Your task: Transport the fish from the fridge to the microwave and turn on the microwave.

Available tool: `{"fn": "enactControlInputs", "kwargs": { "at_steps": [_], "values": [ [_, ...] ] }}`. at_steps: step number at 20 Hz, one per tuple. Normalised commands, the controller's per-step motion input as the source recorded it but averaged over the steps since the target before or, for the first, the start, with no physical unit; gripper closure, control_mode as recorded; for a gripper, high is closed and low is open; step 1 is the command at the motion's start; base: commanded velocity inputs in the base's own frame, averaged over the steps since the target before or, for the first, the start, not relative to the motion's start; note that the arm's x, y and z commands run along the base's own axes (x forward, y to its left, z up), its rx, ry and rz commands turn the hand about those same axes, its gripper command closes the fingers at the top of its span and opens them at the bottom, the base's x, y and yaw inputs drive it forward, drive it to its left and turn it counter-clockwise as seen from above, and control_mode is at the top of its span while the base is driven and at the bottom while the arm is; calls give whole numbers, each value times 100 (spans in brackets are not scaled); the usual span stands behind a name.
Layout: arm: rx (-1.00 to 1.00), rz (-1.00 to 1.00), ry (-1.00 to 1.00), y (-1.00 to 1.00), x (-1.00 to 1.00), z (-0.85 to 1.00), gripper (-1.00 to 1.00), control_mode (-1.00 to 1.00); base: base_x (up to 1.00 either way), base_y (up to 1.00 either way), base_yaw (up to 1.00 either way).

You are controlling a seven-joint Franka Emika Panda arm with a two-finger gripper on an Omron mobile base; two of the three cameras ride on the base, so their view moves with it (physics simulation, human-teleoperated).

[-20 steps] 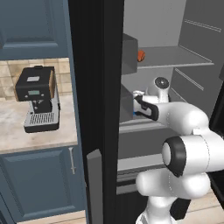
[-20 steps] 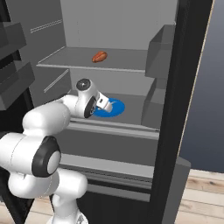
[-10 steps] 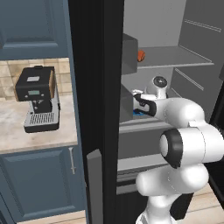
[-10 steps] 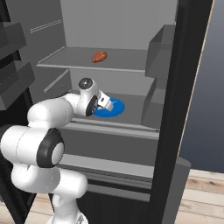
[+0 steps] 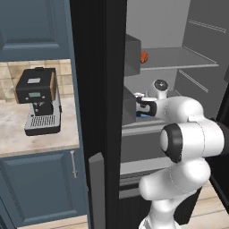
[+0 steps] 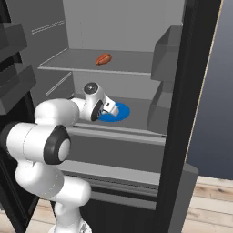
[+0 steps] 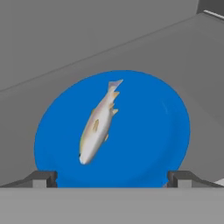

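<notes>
The fish [image 7: 98, 124], pale whitish-grey, lies at a slant on a round blue plate [image 7: 148, 131] on a grey fridge shelf. My gripper [image 7: 111, 179] is open, its two dark fingertips wide apart at the plate's near edge, the fish just ahead of them and untouched. In the right base view the gripper [image 6: 109, 107] hangs over the plate [image 6: 120, 113] on the middle shelf of the fridge [image 6: 113, 27]. From the left, the gripper [image 5: 139, 105] reaches past the black fridge door [image 5: 96, 67]. The microwave is out of view.
An orange-red item [image 6: 103, 58] sits on the shelf above. Grey door bins [image 6: 161, 104] stand right of the plate. Left of the fridge, a black coffee machine [image 5: 38, 100] stands on a stone counter [image 5: 13, 138] between dark blue cabinets [image 5: 31, 27].
The arm has folded forward and carried the hand a little deeper over the shelf toward the blue plate. The jaws have stayed open.
</notes>
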Motion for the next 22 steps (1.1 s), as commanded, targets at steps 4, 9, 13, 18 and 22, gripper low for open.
{"fn": "enactControlInputs", "kwargs": {
  "at_steps": [4, 9, 13, 18, 22],
  "values": [
    [0, 0, 0, 0, 14, -13, -100, -100, 0, 0, 0],
    [0, 0, 0, 0, 14, -5, -100, -100, 0, 0, 0],
    [0, 0, 0, 0, 15, 0, -100, -100, 0, 0, 0],
    [0, 0, 0, 0, 16, -1, -100, -100, 0, 0, 0],
    [0, 0, 0, 0, 16, -6, -100, -100, 0, 0, 0]
  ]
}}
